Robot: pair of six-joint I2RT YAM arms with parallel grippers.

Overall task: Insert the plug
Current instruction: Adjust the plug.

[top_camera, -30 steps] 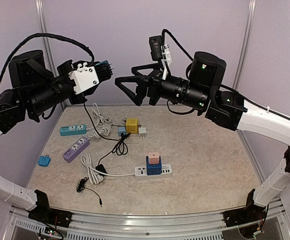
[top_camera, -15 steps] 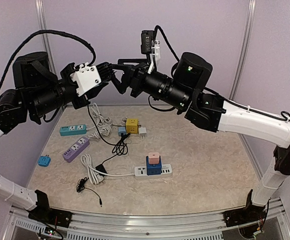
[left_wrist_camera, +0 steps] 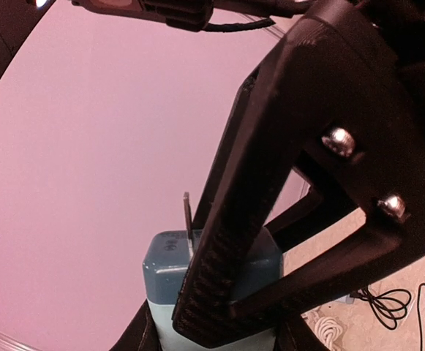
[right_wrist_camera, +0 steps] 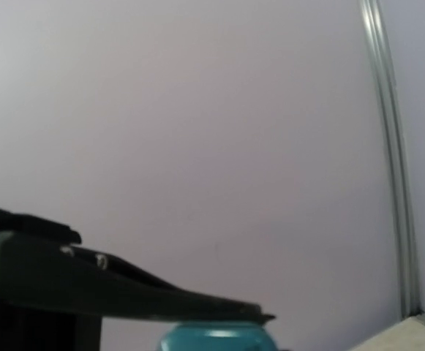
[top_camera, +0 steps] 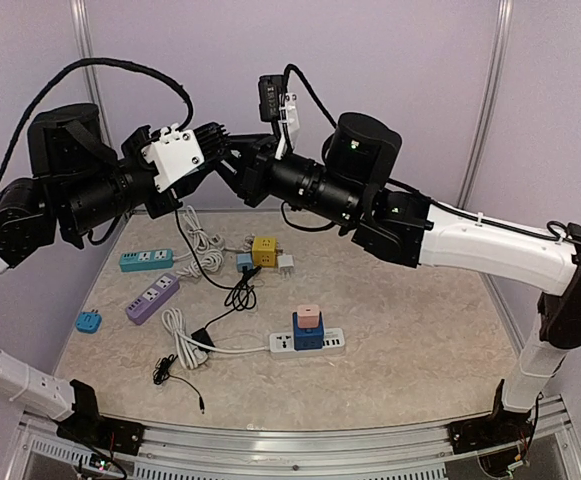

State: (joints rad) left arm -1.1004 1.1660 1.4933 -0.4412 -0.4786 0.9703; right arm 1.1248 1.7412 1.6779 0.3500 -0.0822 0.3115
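Observation:
High above the table, a teal-blue plug (left_wrist_camera: 164,272) with a thin metal prong (left_wrist_camera: 187,216) sits between the fingers of my left gripper (left_wrist_camera: 213,336), which is shut on its body. In the top view both grippers meet there: the left gripper (top_camera: 208,146) and the right gripper (top_camera: 228,153), whose jaws stand closed at the plug's front end. One ribbed finger (left_wrist_camera: 227,241) of the right gripper lies across the plug's face beside the prong. In the right wrist view only the plug's teal top (right_wrist_camera: 216,338) shows under a dark finger (right_wrist_camera: 124,292).
On the table lie a white power strip (top_camera: 332,343) carrying stacked blue and pink cube adapters (top_camera: 308,325), a teal strip (top_camera: 147,260), a purple strip (top_camera: 153,297), a yellow cube (top_camera: 264,249), a small blue adapter (top_camera: 88,322), and coiled white and black cords (top_camera: 205,245).
My right arm swung left to the left gripper, and its jaws went from wide open to shut at the plug. The left arm and plug stayed put.

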